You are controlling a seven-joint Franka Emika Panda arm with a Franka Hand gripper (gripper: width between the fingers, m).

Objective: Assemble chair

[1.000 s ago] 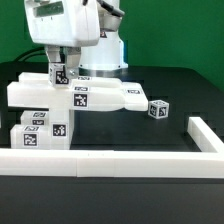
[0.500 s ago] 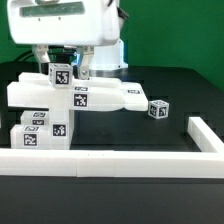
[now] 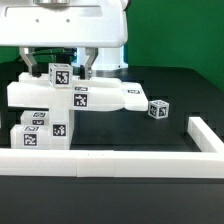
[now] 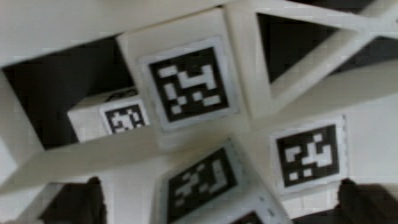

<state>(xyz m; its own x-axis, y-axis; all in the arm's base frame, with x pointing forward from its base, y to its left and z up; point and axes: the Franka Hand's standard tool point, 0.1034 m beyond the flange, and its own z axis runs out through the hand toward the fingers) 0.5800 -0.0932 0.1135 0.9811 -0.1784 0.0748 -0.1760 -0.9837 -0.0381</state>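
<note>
The chair (image 3: 45, 98) is seen as a partly joined stack of white tagged pieces at the exterior view's left, just behind the border rail (image 3: 130, 163). One small tagged block (image 3: 158, 108) lies apart. The gripper (image 3: 68, 70) is held spread wide around the small tagged cube on top of the stack, with nothing pinched. The plastic is judged rigid, light and smooth, so the cube's flat opposite faces are best clamped squarely.

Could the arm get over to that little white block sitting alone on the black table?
Probably yes. The little white block lies apart from the joined chair parts, with nothing over or against it, and the end effector hangs open above those parts, holding nothing.
</note>
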